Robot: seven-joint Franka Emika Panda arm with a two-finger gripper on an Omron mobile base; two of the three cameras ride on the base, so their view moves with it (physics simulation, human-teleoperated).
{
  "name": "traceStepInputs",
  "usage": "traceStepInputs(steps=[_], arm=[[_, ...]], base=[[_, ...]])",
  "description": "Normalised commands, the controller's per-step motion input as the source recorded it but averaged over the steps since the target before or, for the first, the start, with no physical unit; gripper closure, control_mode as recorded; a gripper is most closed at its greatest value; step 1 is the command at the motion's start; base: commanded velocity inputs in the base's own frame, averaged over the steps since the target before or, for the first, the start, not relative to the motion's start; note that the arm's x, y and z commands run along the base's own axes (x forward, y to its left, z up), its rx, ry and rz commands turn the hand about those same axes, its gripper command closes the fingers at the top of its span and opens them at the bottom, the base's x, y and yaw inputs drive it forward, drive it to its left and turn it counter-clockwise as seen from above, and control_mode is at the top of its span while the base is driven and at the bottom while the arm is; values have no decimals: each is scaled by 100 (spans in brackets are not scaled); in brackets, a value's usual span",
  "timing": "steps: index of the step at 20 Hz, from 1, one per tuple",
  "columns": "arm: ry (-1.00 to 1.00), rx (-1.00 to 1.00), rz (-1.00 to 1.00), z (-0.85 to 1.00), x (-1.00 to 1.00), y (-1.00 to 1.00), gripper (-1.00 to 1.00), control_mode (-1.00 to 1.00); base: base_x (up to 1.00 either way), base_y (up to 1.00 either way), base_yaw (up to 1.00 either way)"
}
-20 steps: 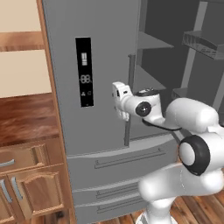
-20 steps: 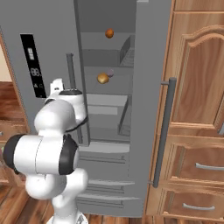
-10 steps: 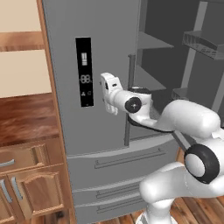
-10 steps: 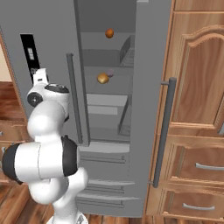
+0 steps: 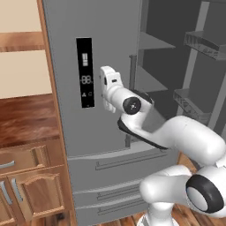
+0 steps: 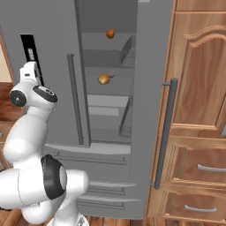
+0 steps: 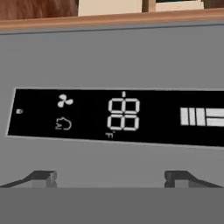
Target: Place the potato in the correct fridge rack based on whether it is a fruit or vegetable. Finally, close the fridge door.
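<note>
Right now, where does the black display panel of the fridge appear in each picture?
Left base view: the display panel stands upright, left of the middle, in the upper half.
Right base view: the panel is a narrow upright strip near the upper left edge.
Hand view: the panel lies sideways across the middle, above the two fingers.
Shared landmark: the closed grey fridge door that carries it.

Fridge [image 5: 70,26]: flat mid-grey doors and drawers. Display panel [image 7: 118,116]: black, white segment digits, fan icon and bars. Potato [image 6: 103,79]: tan-yellow. Upper round item [image 6: 110,33]: darker orange-brown. Rack [image 6: 115,83]: plain grey. Cabinets [image 6: 198,97]: reddish-brown wood grain, grey handles. Arm [image 5: 185,137]: white, dark joints.
</note>
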Motion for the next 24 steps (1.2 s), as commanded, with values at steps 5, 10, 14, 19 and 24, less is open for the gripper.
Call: traceStepInputs(steps=[5,10,14,19,24], arm=[[2,0,0,100,-20,-14,-100,-100],[4,0,0,91,-40,-34,-100,-100],[3,0,0,19,-91,-50,-100,-100],[12,0,0,0,-100,-56,-100,-100],[14,0,0,-2,-100,-69,-100,-100]], base=[[0,0,0],[0,0,0],[0,0,0],[0,0,0],[0,0,0]])
